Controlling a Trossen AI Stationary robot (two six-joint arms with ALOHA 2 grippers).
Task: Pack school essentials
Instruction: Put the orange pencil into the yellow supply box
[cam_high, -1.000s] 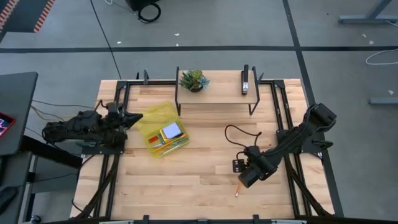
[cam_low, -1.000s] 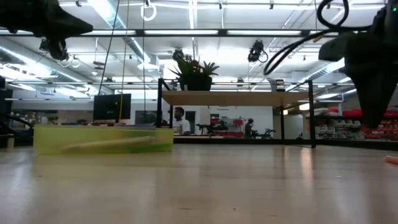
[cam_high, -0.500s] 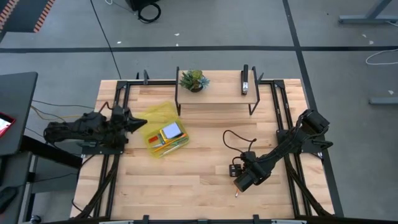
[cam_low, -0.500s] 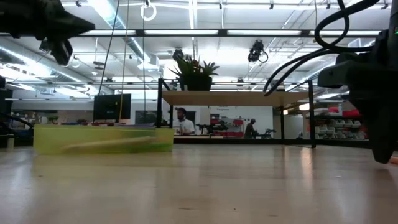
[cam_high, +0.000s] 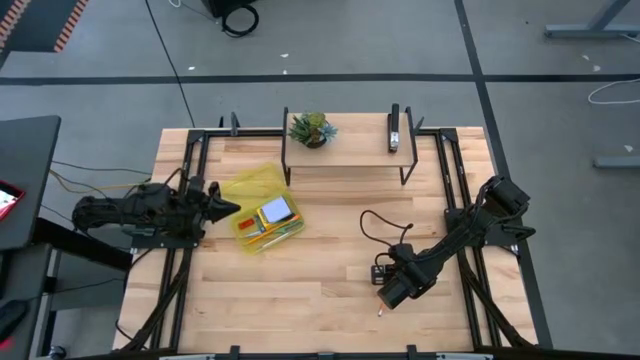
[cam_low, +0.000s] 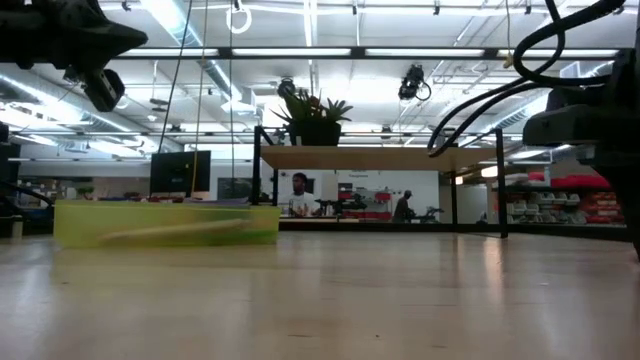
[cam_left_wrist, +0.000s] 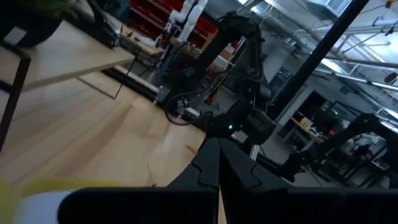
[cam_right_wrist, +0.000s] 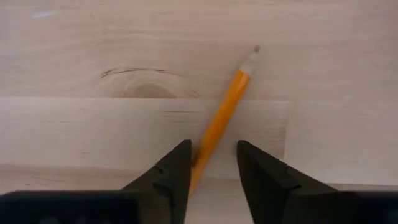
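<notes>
Since a second ago the right gripper (cam_high: 383, 305) has dropped low over the front of the table (cam_high: 300, 300), and its fingers (cam_right_wrist: 168, 174) are now spread with the orange pencil (cam_right_wrist: 224, 118) lying flat on the wood between them, not yet pinched. Farther back on the left, the yellow-green box (cam_high: 260, 210) holds the pale blue notepad (cam_high: 275, 211), and the left gripper (cam_high: 225, 208) hovers just beside it with fingers pressed together. At the far edge, the potted plant (cam_high: 310, 128) and black stapler (cam_high: 395, 130) sit on the raised shelf (cam_high: 350, 152).

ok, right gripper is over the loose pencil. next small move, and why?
Probably close the fingers. In the right wrist view the orange pencil lies flat on the table, running between the open right gripper fingers, so it looks lined up. The left gripper waits beside the yellow case.
</notes>
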